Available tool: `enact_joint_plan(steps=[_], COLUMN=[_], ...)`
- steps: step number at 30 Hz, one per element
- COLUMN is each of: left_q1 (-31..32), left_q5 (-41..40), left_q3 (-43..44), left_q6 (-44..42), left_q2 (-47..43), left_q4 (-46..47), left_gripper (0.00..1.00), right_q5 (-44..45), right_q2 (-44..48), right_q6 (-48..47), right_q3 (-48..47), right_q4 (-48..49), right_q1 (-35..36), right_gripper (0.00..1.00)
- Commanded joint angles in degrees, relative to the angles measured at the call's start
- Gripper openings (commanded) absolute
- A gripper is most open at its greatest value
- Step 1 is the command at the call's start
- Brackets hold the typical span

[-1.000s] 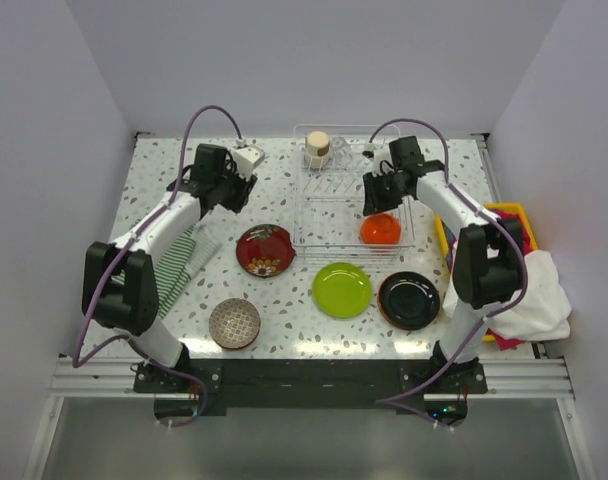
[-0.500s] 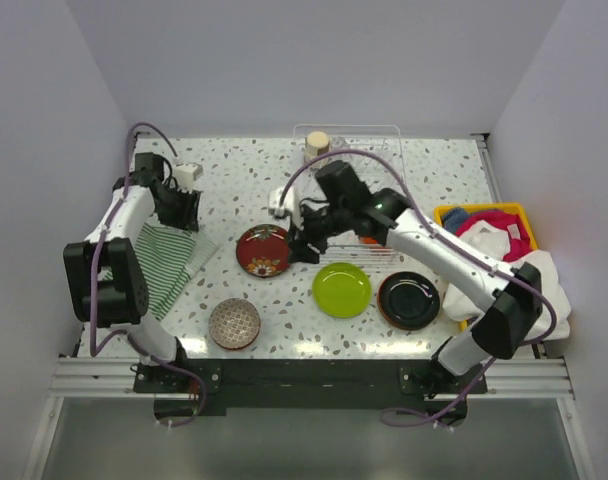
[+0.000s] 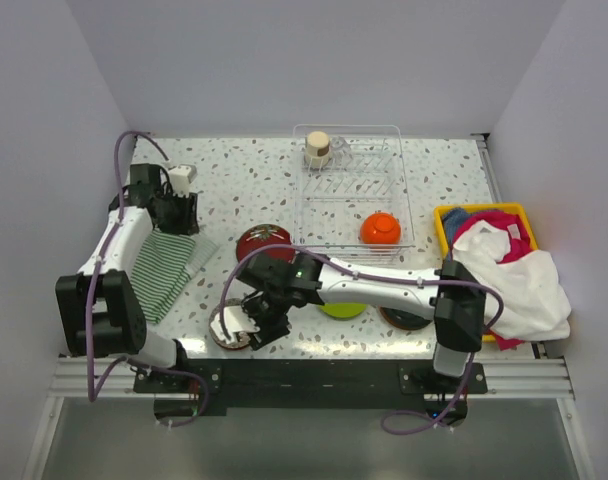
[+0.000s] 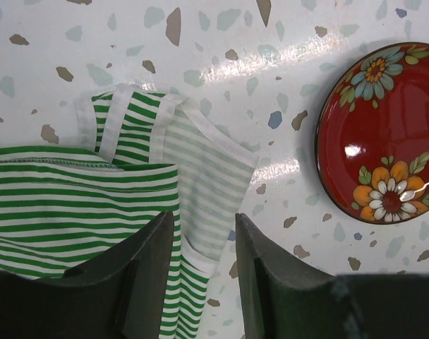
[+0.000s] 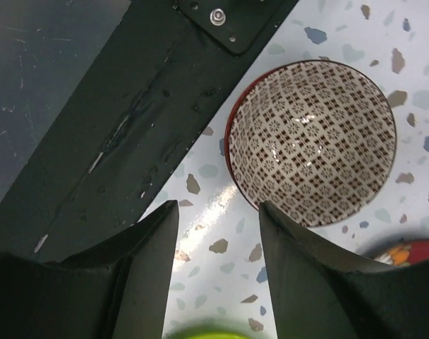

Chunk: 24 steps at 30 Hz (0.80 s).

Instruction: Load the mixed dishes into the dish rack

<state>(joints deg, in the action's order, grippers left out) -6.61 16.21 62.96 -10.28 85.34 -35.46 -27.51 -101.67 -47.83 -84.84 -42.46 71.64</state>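
- The right gripper (image 5: 218, 209) hovers low over the near edge of the table (image 5: 412, 42), fingers spread with nothing between them, just beside the patterned bowl (image 5: 313, 141) (which sits upright).
- The left gripper (image 4: 204, 220) hangs over the striped cloth (image 4: 94, 205), fingers apart and empty. The red flowered plate (image 4: 384, 134) lies nearby.
- The dish rack (image 3: 297, 190) holds an orange bowl (image 3: 380, 228) and a beige cup (image 3: 317, 148).

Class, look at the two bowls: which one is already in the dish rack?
The orange bowl: it sits inside the dish rack, while the patterned bowl stands out on the table by the right gripper.
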Motion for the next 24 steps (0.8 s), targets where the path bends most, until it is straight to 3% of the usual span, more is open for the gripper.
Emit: enact_joint_plan(steps=[1,11,17,24], left_q1=[0.0,-0.1,0.0,-0.1], left_q5=[-0.5,-1.4,-1.3,-0.7], left_q3=[-1.3,-3.5,-5.5,-5.6], left_q6=[1.4,1.9,2.3,2.5], left_q2=[-2.1,-5.4,-6.9,-7.1], left_q4=[2.2,2.9,3.7,3.9], left_gripper=[0.45,0.45,0.45,0.45], right_q5=[0.7,0.6,0.6,2.2], right_q2=[-3.9,-10.4,-12.2,-14.0], right_q6=[-3.6,-5.2,-3.9,-1.7], right_q3=[-4.2,-8.4,-8.9,-9.6], right_q4=[0.4,-1.8,-2.9,-1.8], right_q1=[1.7,3.9,4.2,4.5], right_gripper=[0.51,0.42,0.32,0.31])
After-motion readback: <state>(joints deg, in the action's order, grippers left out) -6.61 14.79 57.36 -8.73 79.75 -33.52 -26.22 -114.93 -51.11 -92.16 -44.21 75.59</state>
